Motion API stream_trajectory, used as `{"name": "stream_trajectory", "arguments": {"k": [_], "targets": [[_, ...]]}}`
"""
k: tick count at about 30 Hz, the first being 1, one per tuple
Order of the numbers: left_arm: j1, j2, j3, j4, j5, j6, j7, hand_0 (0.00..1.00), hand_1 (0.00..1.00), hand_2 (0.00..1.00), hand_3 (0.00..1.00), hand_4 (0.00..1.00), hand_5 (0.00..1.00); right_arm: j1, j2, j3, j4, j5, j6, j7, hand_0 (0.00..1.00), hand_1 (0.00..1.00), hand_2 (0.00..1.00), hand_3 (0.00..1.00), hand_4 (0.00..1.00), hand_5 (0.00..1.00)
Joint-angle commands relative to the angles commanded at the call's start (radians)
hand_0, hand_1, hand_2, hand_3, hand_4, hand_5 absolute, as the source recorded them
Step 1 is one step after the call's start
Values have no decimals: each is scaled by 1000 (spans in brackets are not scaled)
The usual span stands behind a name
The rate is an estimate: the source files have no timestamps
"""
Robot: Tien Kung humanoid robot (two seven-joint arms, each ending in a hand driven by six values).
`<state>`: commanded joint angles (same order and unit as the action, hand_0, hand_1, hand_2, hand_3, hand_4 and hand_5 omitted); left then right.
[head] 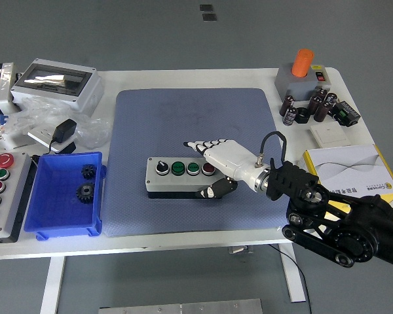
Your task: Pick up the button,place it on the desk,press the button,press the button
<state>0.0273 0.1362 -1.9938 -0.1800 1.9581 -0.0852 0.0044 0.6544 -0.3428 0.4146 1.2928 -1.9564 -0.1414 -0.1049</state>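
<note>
Button box set down on the mat, right hand opening at its right end

The blue mat (196,124) covers the middle of the white table (183,77). On it the grey button box (180,173) lies with its long axis left to right. The right hand (213,160), the only one in view, sits at the box's right end, fingers (198,144) spread above, thumb below, gripping nothing. No label is readable.

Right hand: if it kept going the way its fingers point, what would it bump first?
Probably nothing at first: the right hand points left across the blue mat, just behind the button box. Depth is uncertain.
</note>
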Motion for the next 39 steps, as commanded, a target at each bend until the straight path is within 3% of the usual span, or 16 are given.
{"name": "stream_trajectory", "arguments": {"k": [3,7,9,14,15,20,21,26,27,32,33,38,39], "targets": [[0,-1,0,0,-2,-1,-2,731,737,595,598,539,226,-11,-21,27,37,22,24,-5,842,867,998,998,995,414],[3,-3,-3,0,-1,-2,-3,731,737,595,598,539,226,-32,-84,104,125,75,36,-3,842,867,998,998,995,414],[4,-3,-6,0,2,-2,-3,731,736,593,596,537,224,-34,-115,137,170,71,38,1,847,873,998,998,998,457],[2,-4,-10,0,4,-1,-8,731,736,593,596,537,224,-31,-172,145,249,15,90,-13,847,873,998,998,998,457],[2,-4,-11,0,5,0,-9,731,737,594,595,537,218,-31,-180,147,260,-2,94,-15,856,874,998,998,766,313],[4,-6,-16,0,10,0,-10,731,737,594,595,537,218,-15,-216,173,329,-69,118,-30,856,874,998,998,766,313],[4,-6,-18,0,12,0,-10,731,736,593,595,531,211,-7,-224,175,346,-75,127,-34,872,854,920,782,67,2],[2,-5,-21,0,13,2,-16,731,736,593,595,531,211,30,-244,138,362,-84,185,-66,872,854,920,782,67,2],[1,-5,-22,0,15,2,-17,732,736,593,595,528,202,39,-245,121,361,-84,192,-71,596,462,458,738,28,2],[1,-5,-25,0,18,2,-19,732,736,593,595,528,202,79,-233,47,347,-92,216,-95,596,462,458,738,28,2],[1,-5,-26,0,19,2,-20,731,737,593,595,524,199,86,-230,36,345,-93,220,-99,501,357,355,727,11,2],[1,-5,-27,0,20,2,-22,731,737,593,595,524,199,108,-215,2,333,-90,229,-113,501,357,355,727,11,2],[1,-5,-27,0,20,2,-22,732,738,594,596,524,198,112,-210,-3,329,-89,229,-115,492,314,342,715,2,2]]}}
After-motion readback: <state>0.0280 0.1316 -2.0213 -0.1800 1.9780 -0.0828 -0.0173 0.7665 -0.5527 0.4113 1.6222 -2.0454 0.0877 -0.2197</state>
